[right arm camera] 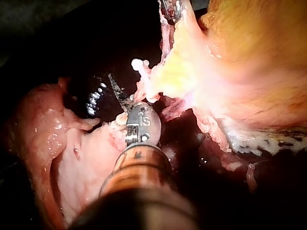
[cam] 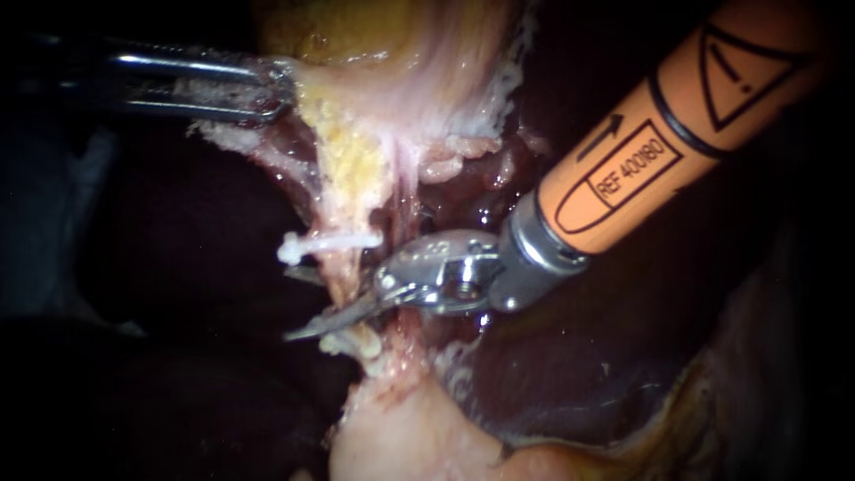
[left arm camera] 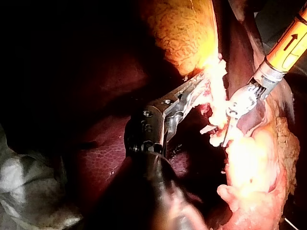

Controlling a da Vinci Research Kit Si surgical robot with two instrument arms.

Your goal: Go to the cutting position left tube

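Dark liver [cam: 178, 232] is filling the background of the endoscope view. My left instrument [cam: 283, 89] is coming in high, its hand clamped on the pale edge of the gallbladder [cam: 383, 36] and stretching it. The left tube [cam: 343, 278] is hanging below. It is thin, soft and wet, and I judge it easy to tear. A white clip [cam: 329, 241] is crossing it, and what looks like a second clip [cam: 356, 343] is sitting lower. My right instrument [cam: 289, 303] is reaching in with its hand parted. Its two blades are straddling the tube between the clips and gripping nothing. That bare stretch seems the place to bite, and the clips are crowding it on both sides.

From the left wrist, the left instrument [left arm camera: 196, 88] is pinching bright tissue, with the right instrument [left arm camera: 224, 132] working just beside it.

From the right wrist, the right instrument [right arm camera: 117, 91] is showing one blade only. The clip [right arm camera: 139, 64] is lying just ahead of it.
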